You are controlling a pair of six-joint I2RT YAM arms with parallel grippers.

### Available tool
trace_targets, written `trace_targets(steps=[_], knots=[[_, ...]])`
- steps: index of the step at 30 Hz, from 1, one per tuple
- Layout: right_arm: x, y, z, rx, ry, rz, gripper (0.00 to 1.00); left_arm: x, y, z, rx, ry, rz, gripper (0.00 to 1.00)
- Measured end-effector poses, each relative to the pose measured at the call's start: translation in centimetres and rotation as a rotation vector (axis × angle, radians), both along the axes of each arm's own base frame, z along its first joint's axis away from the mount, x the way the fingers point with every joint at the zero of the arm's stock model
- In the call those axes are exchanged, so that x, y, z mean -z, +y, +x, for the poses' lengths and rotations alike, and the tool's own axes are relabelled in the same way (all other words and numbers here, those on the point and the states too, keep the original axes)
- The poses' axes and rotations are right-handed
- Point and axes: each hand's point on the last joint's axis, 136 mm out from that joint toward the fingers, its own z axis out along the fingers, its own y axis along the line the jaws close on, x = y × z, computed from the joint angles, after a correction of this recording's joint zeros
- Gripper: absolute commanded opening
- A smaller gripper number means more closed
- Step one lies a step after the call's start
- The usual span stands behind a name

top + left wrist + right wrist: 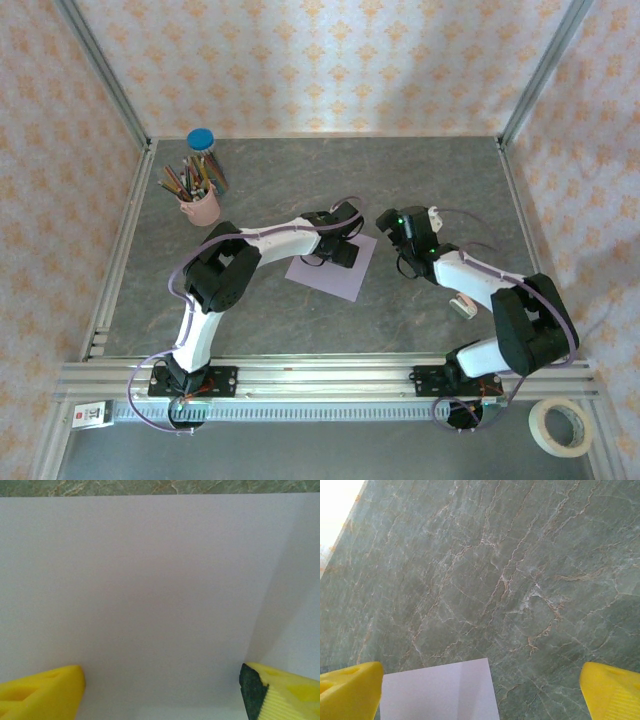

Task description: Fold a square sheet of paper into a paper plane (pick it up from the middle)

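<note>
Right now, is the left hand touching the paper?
Cannot tell. The left wrist view shows the left hand open over the lilac sheet of paper, but neither contact nor a gap at its fingertips; the top view hides them.

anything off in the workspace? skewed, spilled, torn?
Nothing spilled or torn. The square sheet of paper lies turned askew to the edges of the table, and the left wrist view shows only a shadow across it. The pencil cup stands upright.
</note>
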Motion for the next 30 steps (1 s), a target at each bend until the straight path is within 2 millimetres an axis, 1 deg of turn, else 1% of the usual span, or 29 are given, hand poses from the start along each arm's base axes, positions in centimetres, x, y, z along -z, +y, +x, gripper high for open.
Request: trace_targets(steps=[18,25,30], knots=[[0.2,-0.01,-0.01,0.0,0.005,-0.002,1.0,0.25,-0.09,0.03,0.001,-0.01,-0.007,0.77],[0.45,-0.02,-0.03,0.001,0.012,-0.005,1.0,0.26,-0.25,0.39,-0.002,-0.031,-0.02,0.74],[0.62,-0.03,-0.05,0.001,0.016,-0.007,0.99,0.27,-0.34,0.54,-0.003,-0.039,-0.026,0.73]])
